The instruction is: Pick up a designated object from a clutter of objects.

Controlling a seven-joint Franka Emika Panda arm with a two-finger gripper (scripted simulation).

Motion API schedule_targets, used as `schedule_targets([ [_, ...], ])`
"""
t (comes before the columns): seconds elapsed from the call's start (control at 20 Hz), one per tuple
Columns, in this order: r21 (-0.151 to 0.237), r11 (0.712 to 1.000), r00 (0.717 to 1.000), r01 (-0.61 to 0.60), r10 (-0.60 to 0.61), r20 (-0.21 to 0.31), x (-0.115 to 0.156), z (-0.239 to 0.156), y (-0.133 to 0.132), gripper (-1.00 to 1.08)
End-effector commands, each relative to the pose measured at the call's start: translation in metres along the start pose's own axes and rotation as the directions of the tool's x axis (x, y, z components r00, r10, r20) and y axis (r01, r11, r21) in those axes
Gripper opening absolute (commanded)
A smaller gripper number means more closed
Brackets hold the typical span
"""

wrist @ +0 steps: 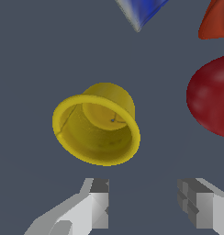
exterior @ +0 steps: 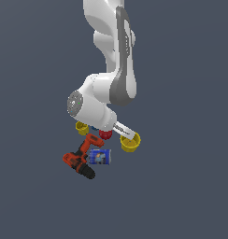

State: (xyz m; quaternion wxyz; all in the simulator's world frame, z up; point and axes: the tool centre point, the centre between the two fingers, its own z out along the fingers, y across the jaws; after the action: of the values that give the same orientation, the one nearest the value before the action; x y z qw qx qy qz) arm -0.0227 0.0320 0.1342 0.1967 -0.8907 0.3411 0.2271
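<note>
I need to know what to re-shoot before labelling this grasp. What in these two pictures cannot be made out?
- Gripper: exterior view, mostly hidden behind the arm; wrist view, fingers cut off by the edge.
- Red cup: wrist view, cut by the edge; exterior view, partly behind the arm.
- Blue can: wrist view, only a corner shows.
- Can label: exterior view, too small to read.
- Larger yellow cup: its underside faces away.

Two yellow cups [exterior: 130, 143] [exterior: 81, 127], one red cup [exterior: 105, 135], one can [exterior: 100, 157], one drill [exterior: 81, 158].
</note>
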Motion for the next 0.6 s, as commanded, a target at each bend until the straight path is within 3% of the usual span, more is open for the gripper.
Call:
schedule_targets([
  [0.0,0.032,0.997,0.997,-0.067,0.065,0.043,0.004,0.013,0.001,0.28],
  [0.3,0.075,0.982,0.980,-0.175,0.166,0.114,0.010,0.032,0.004,0.28],
  [0.55,0.088,0.972,0.969,-0.216,0.202,0.142,0.012,0.040,0.005,0.28],
])
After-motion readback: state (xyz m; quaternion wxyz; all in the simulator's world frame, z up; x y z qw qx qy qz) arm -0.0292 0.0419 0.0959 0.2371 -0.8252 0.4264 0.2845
